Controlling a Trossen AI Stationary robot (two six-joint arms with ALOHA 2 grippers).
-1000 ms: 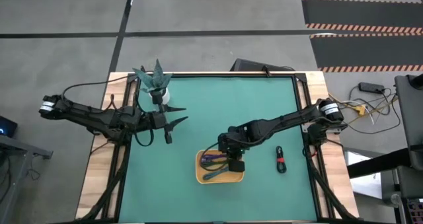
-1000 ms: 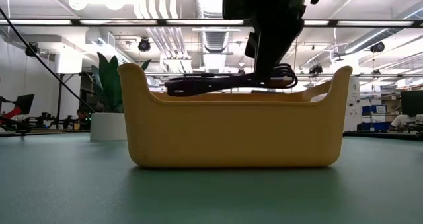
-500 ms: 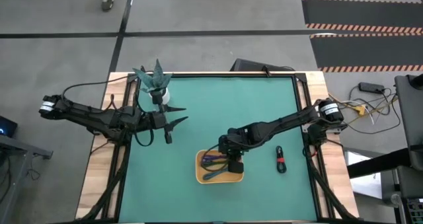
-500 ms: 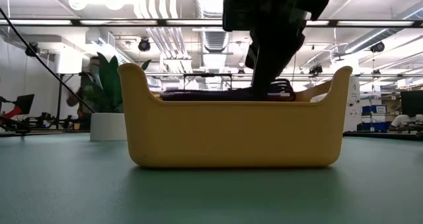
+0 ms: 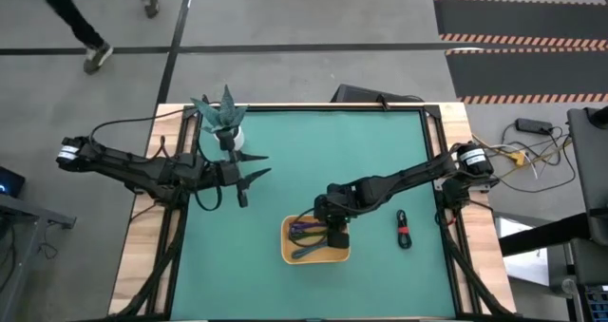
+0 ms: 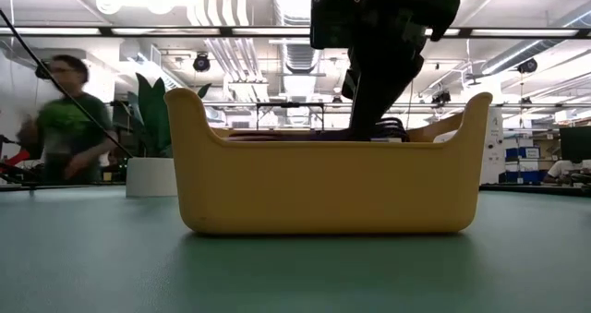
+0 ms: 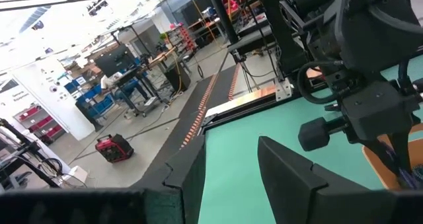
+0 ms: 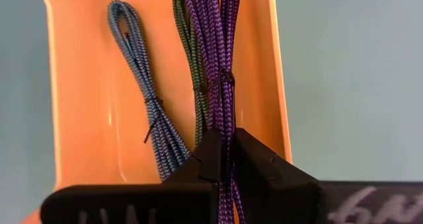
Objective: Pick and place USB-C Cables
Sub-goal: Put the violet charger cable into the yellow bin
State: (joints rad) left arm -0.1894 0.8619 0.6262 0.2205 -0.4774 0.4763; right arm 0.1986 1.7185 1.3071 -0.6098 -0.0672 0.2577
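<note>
the right gripper (image 8: 223, 159) is just over the tray (image 5: 289, 253) near the front of the bench (image 5: 313, 151), its jaws clenched on the purple cable (image 8: 221, 65), which is held up at about the height of the tray's rim. below it in the tray lie a green cable (image 8: 190, 59), touching the purple one, and a blue cable (image 8: 142, 92) a little apart. the black cable (image 5: 404, 229) with a red band lies on the bench to the right of the tray, well clear of it. the left gripper (image 5: 249, 171) waits above the bench's left side near a plant (image 5: 224, 118), jaws released and spread. a person (image 6: 63, 119) stands in the room beyond the bench.
</note>
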